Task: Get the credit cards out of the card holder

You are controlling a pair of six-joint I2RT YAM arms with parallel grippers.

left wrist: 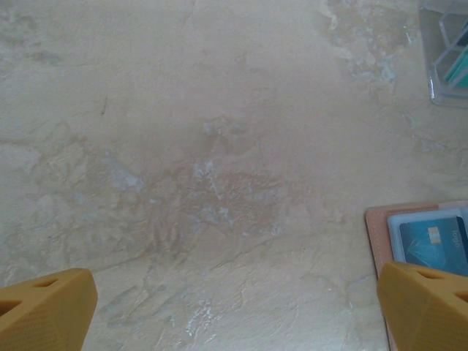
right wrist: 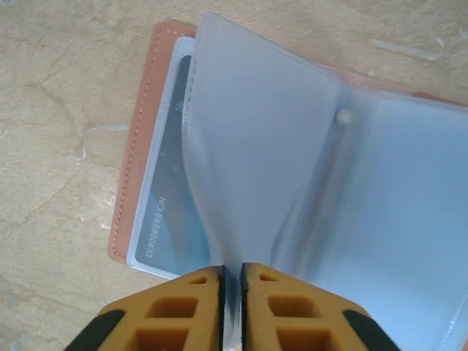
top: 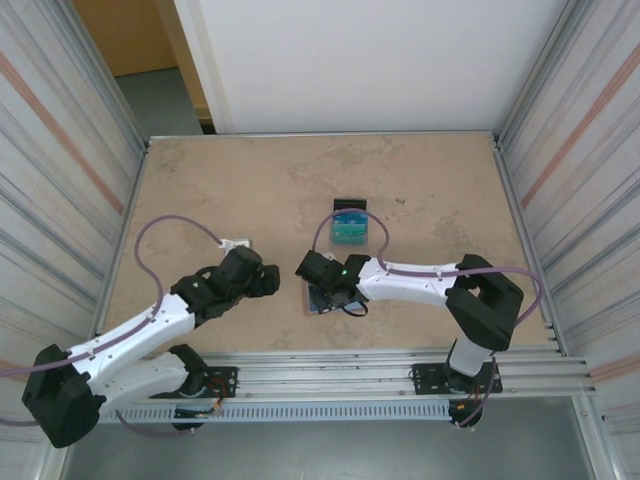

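Open card holder (right wrist: 139, 161) near front edge of table (top: 200, 200), inner sleeve (right wrist: 248, 146) pinched by right gripper (right wrist: 232, 292).
Pinkish-brown leather, light-blue translucent sleeves; a bluish credit card (right wrist: 167, 190) is seen tucked under one; the left gripper (left wrist: 234, 314) is held wide open nearby.

Stock as counted: arms (top: 150, 325) – 2 pcs. Grippers – 2: left gripper (left wrist: 234, 311), right gripper (right wrist: 232, 311). Card holder (right wrist: 137, 153) – 1 pc. Credit cards (right wrist: 164, 190) – 1 was seen in holder's left pocket; others sat in the stand, qty couldn't be told. Clear stand (top: 350, 226) – 1 pc. Purple cables (top: 150, 235) – 2, one per arm. Table (top: 220, 190) – 1.
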